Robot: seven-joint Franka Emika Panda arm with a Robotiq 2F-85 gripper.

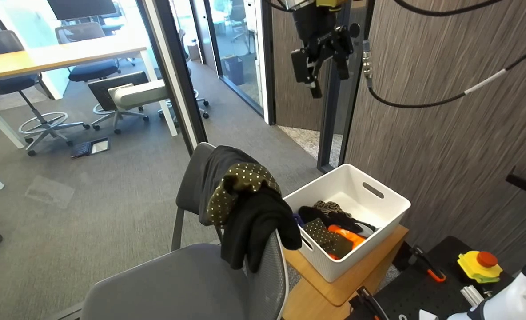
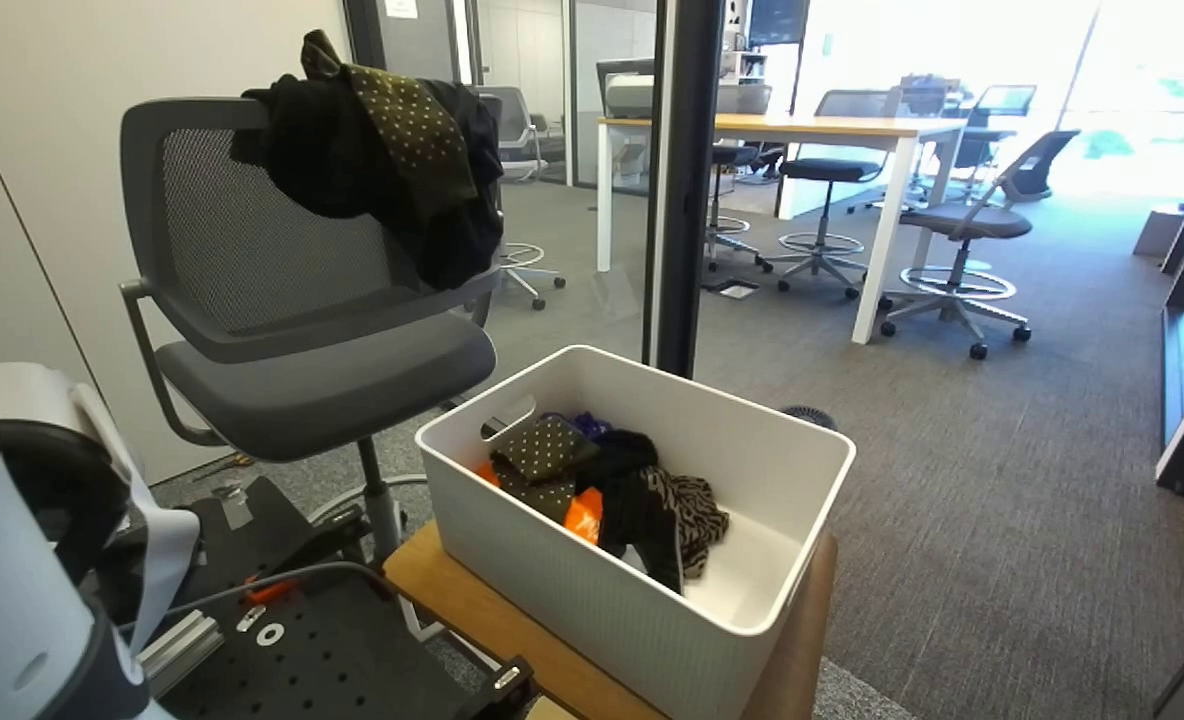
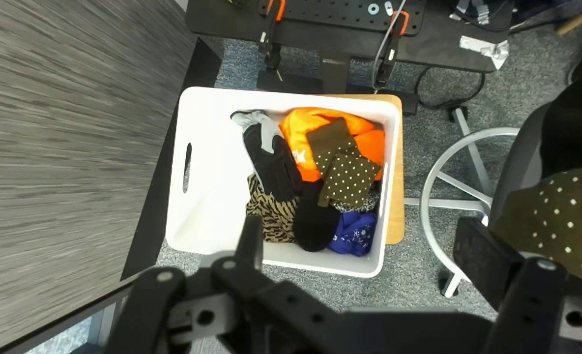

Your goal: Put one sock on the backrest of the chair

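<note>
A dark olive sock with pale dots lies in the white bin; it also shows in the wrist view and in an exterior view. A similar dotted olive piece hangs over the top of the grey chair's backrest, on a black garment. That piece also shows in an exterior view, and the mesh backrest is partly covered. My gripper is open and empty, high above the bin. In the wrist view its fingers are wide apart.
The white bin stands on a wooden stand. It also holds an orange item, a black-grey glove, a tiger-striped cloth and a blue cloth. A wood-grain wall rises beside the bin.
</note>
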